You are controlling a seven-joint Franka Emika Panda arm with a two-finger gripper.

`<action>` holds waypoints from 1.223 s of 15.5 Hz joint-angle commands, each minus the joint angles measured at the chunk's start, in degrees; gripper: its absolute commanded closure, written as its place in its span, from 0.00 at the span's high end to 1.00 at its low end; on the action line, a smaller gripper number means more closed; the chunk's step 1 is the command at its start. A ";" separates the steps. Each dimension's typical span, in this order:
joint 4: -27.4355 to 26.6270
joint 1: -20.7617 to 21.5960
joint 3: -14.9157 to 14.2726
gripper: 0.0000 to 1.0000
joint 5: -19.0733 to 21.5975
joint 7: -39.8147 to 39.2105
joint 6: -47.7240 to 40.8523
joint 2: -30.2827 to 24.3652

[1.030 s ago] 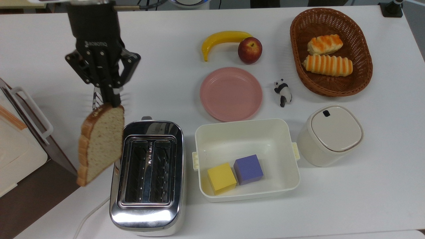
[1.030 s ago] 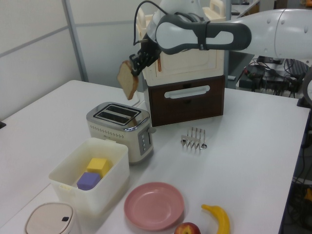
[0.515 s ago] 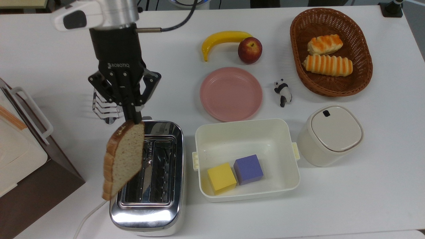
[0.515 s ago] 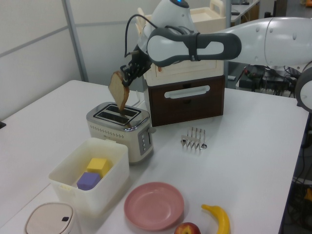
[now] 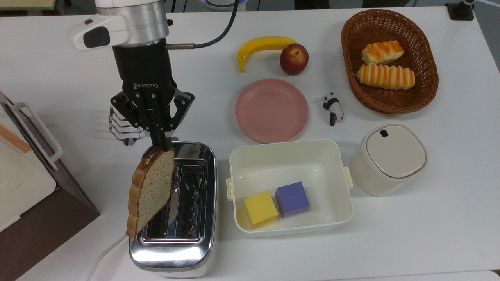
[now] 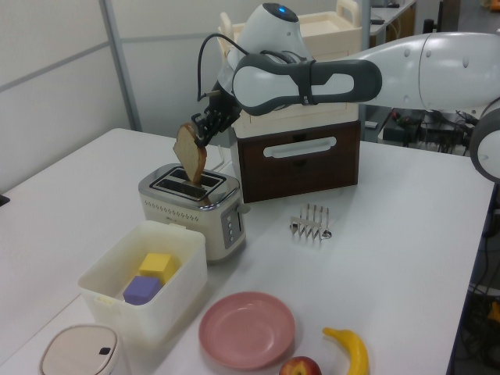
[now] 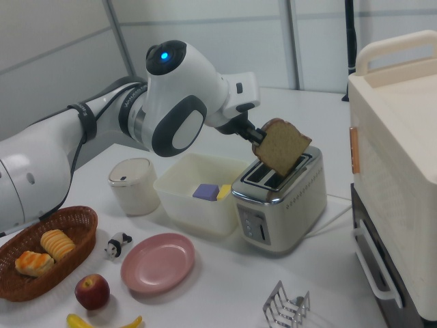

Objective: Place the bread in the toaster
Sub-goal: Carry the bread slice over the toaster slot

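Nearest the top view's bottom edge sits the toaster (image 5: pixel 174 218), chrome, two slots up, white cord (image 5: pixel 102 255) trailing off its left corner. Just right of it, the white bin (image 5: pixel 289 156) w/ a yellow cube (image 5: pixel 260 209) & purple cube (image 5: pixel 292 199) side by side; lidded white pot (image 5: pixel 386 158) further right. Above the toaster's left slot hangs the bread (image 5: pixel 150 191), tilted, lower edge over the slot but not in it; left view shows it clear of the top (image 6: pixel 191 152). Gripper (image 5: pixel 166 145) is clamped on the slice's upper corner, fingers pinched tight. Behind: wire rack (image 5: pixel 122 127), pink plate (image 5: pixel 272 110), panda figure (image 5: pixel 333 108). Farthest back: banana (image 5: pixel 261 46), apple (image 5: pixel 293 58), basket (image 5: pixel 351 58) w/ two striped rolls (image 5: pixel 384 76)
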 commanded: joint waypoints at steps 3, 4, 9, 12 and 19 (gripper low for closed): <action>-3.90 0.65 -0.31 0.14 -0.18 -0.21 0.92 -1.54; -4.08 0.65 -0.31 0.14 -0.27 -0.21 0.83 -1.55; -4.78 0.73 -0.31 0.15 -0.27 -1.26 -2.50 -1.55; -4.78 1.43 -0.22 0.16 -0.27 -1.35 -3.74 -1.55; -4.17 1.70 -0.13 0.15 0.60 -1.18 -9.27 -3.48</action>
